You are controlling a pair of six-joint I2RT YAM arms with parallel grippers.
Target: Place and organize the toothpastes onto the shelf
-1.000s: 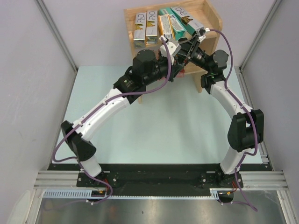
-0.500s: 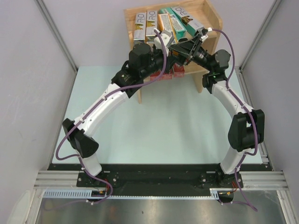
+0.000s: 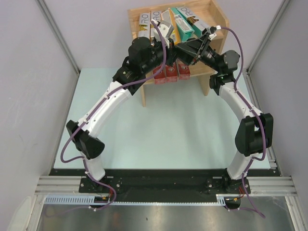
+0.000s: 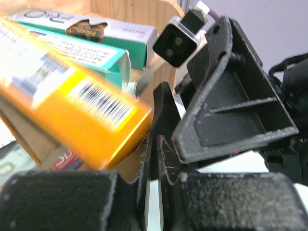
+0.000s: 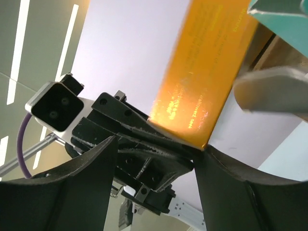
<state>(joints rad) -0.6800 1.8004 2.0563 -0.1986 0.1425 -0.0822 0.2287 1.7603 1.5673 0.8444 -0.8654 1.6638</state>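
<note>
The wooden shelf (image 3: 219, 19) stands at the far side of the table. Silver cartons (image 3: 143, 20) and teal cartons (image 3: 185, 26) lie on its top tier, and red cartons (image 3: 166, 72) stand on the lower tier. My left gripper (image 3: 171, 36) is up at the top tier, its jaws almost closed with nothing between them (image 4: 161, 103). An orange carton (image 4: 72, 96) lies tilted against the outside of its left finger, in front of the teal cartons (image 4: 86, 48). My right gripper (image 3: 188, 47) is open (image 5: 159, 144). The orange carton's end (image 5: 211, 72) touches its right fingertip.
The two grippers are close together at the shelf's front edge. The right gripper's body (image 4: 231, 101) fills the right of the left wrist view. The shelf's side panels and legs (image 3: 206, 86) stand on the pale table. Grey walls enclose the cell.
My left arm has moved up and away from me, a little further in over the top tier. The orange carton has tilted up. The right gripper has shifted slightly up.
</note>
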